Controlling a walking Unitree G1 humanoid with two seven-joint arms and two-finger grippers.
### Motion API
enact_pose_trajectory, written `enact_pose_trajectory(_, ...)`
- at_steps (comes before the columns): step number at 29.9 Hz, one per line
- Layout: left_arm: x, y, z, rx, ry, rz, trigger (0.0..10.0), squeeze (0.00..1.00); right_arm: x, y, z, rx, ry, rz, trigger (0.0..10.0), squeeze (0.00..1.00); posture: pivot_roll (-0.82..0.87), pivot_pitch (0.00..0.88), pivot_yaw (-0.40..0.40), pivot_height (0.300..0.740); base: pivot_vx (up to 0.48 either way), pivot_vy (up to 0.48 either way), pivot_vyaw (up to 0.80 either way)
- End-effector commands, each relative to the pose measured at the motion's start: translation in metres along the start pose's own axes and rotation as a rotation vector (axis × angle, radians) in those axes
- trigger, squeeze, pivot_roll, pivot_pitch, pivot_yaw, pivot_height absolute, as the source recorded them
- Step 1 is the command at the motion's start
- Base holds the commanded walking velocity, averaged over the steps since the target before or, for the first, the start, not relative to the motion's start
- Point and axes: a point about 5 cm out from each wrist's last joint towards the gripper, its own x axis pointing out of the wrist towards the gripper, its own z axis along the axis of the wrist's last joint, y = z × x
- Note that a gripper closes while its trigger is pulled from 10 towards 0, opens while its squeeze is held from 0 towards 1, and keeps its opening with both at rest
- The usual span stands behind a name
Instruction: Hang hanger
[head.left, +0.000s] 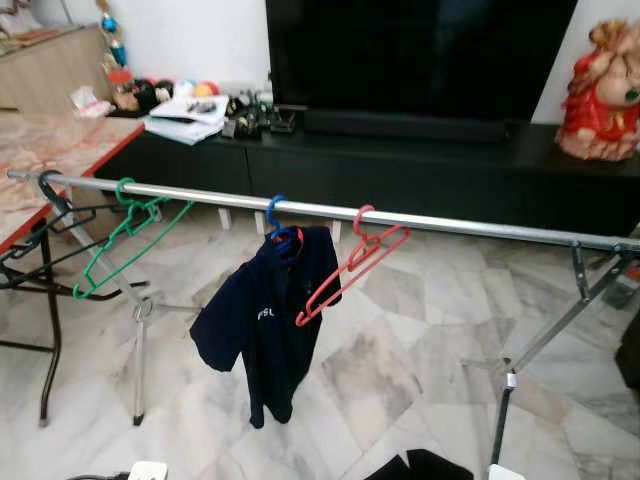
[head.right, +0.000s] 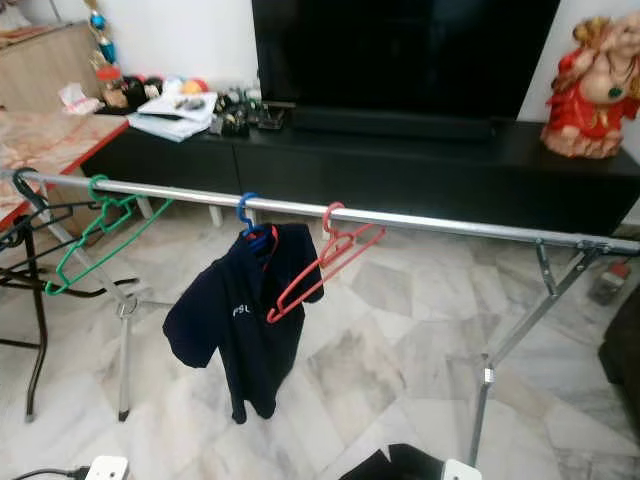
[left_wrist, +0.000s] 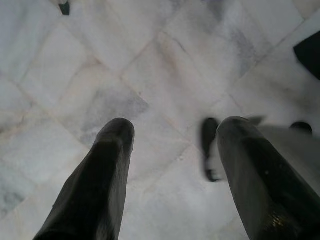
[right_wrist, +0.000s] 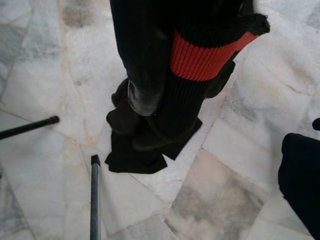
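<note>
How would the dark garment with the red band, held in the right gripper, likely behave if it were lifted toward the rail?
Probably floppy: the dark garment droops from the right gripper and bunches against the floor. Likely light, since it hangs in soft folds. Its ribbed knit may grip the fingers rather than slip.

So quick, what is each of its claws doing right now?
Left gripper: open, holding nothing.
Right gripper: shut on a black garment with an orange band.

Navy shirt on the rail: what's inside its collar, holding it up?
A blue hanger: its hook loops over the rail above the navy shirt. The hanger's shoulders are covered by fabric.
</note>
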Motion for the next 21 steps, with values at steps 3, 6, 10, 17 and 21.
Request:
enact_pose_trajectory(3,-0.0011,0.0067,-0.0005,-0.013,0.007,0.016,10.0,0.0,0.0005,0.0071,0.0025,0.011,-0.009,0.014,10.0,0.0,-0.01,0.026,-0.001,0.74,0.0,0.429,0.0)
enact_pose_trajectory(6,-0.001,0.0065,-0.0004,-0.012,0.007,0.016,10.0,0.0,0.0005,0.0071,0.0024,0.01,-0.008,0.015,10.0,0.0,-0.01,0.025,-0.001,0.74,0.0,0.431,0.0)
enact_pose_trajectory(10,-0.0009,0.0059,-0.0003,-0.012,0.007,0.013,10.0,0.0,0.0005,0.0068,0.0025,0.014,-0.009,0.014,10.0,0.0,-0.01,0.026,0.001,0.74,0.0,0.428,0.0)
enact_pose_trajectory(17,-0.0008,0.0062,0.0006,-0.014,0.005,0.015,10.0,0.0,0.0006,0.0079,0.0028,0.017,-0.01,0.015,10.0,0.0,0.0,0.028,0.0,0.74,0.0,0.429,0.0)
enact_pose_trajectory(21,-0.0007,0.0065,0.0008,-0.013,0.006,0.016,10.0,0.0,0.0005,0.0087,0.002,0.019,-0.007,0.016,10.0,0.0,0.0,0.029,0.004,0.74,0.0,0.426,0.0)
